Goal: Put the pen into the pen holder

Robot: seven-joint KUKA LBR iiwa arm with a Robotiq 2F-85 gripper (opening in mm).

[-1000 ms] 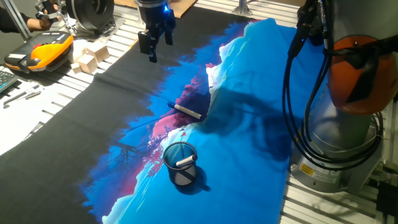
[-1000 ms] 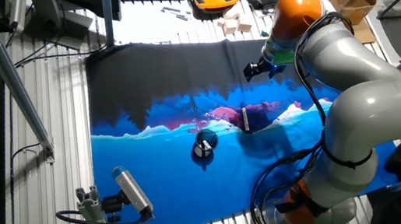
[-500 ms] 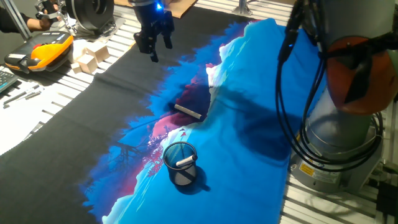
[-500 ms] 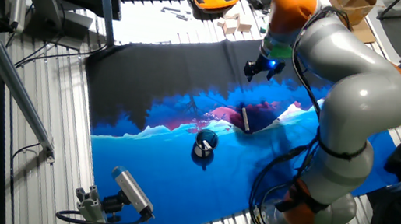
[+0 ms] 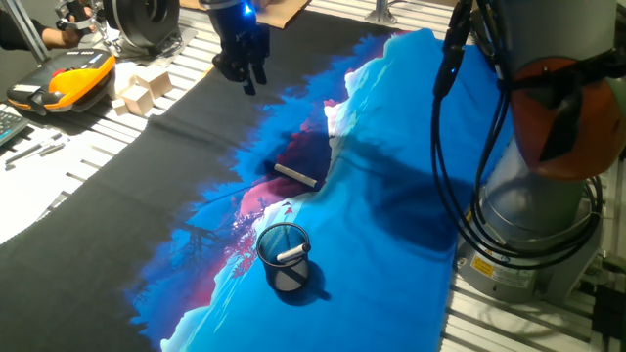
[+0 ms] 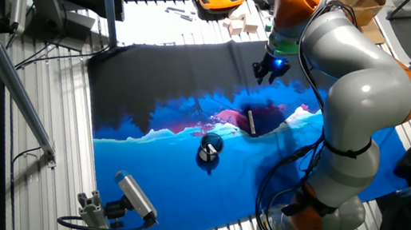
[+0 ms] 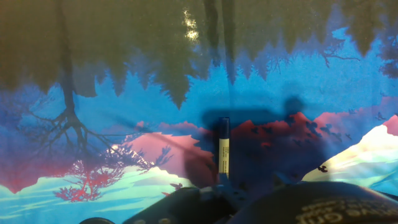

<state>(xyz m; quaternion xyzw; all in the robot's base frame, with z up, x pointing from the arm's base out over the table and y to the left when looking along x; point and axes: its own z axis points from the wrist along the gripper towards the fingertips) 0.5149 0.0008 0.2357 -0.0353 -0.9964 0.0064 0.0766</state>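
One fixed view: gripper (image 5: 248, 80) hangs above the black part of the printed cloth (image 5: 391, 196), up near the far edge, fingers pointing down. Nothing between the fingers; how wide they stand cannot be told at this angle. The pen (image 5: 294, 175) lies flat on the dark reddish patch of the cloth, well apart from the gripper. The pen holder (image 5: 284, 256) stands upright on the blue area nearer the camera, with a short white stick (image 5: 290, 255) leaning inside it. Wooden blocks (image 5: 143, 86) and an orange-and-black handset (image 5: 61, 78) sit off the cloth at left.

The other fixed view: the gripper (image 6: 270, 70) is above the cloth's dark band. The pen (image 6: 251, 122) rests near it, on the reddish patch; the pen holder (image 6: 210, 147) stands further off, apart from the pen.

Hand view: the pen (image 7: 224, 148) lies lengthwise at centre, dark end away from the camera, on the cloth. Fingers are not clearly shown here; the jaws' state cannot be told.
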